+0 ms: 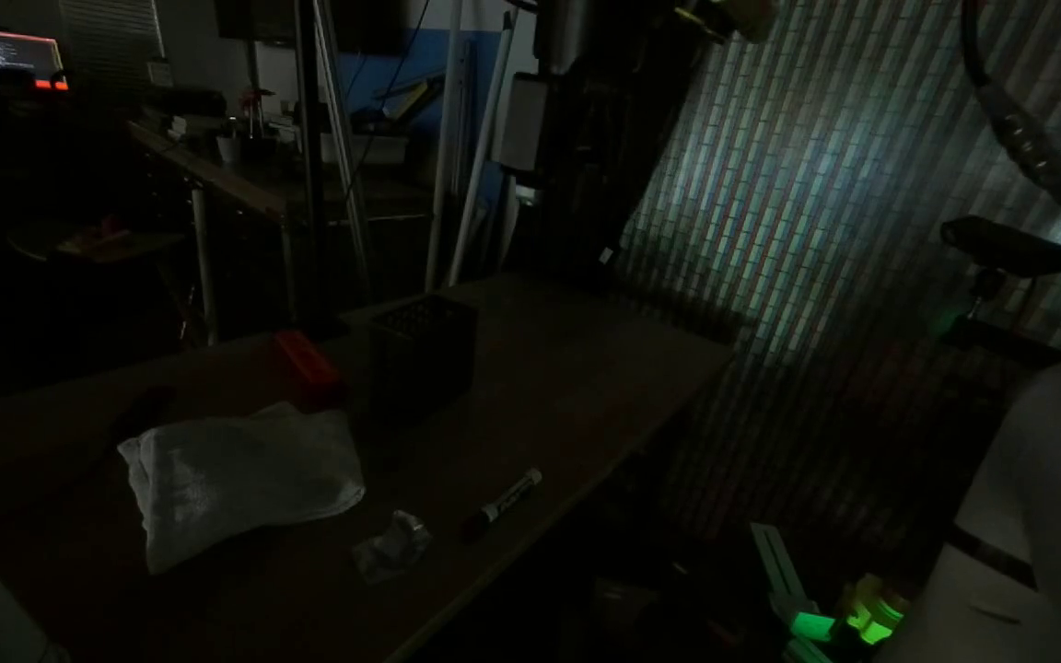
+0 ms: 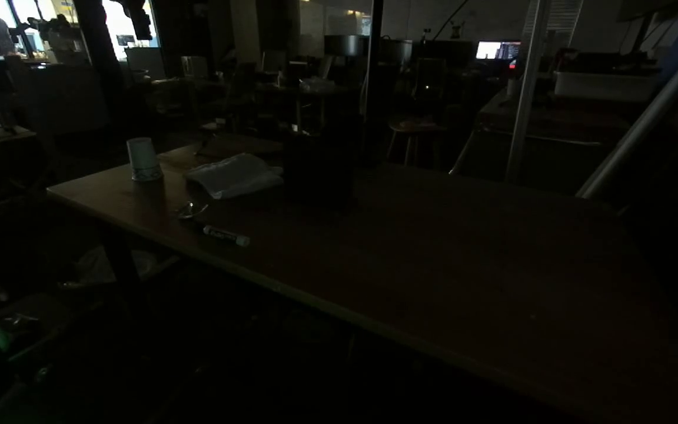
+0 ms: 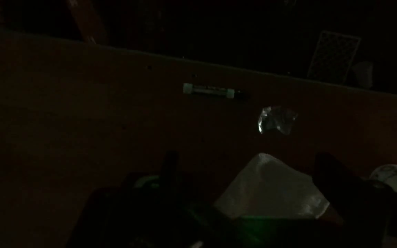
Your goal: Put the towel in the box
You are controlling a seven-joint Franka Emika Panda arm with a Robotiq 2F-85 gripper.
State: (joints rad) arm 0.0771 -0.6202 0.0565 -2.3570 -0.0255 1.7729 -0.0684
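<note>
A gripper [image 3: 247, 162], its fingers wide and holding nothing, hangs above the table [image 2: 462, 259], where the towel [image 1: 245, 479] lies near the box [image 1: 425, 361], not yet inside. The step in hand is likely the grasp: come straight down, fingers astride a fold, pinch every layer and lift high before crossing (the box's top is too dark to read). Counted: one towel, one box, one marker [image 1: 506, 501], one wrapper [image 1: 394, 545], one cup [image 2: 145, 159], one red block [image 1: 308, 361].

The tool [image 3: 246, 158] has its two dark fingers [image 3: 334, 177] wide apart.
</note>
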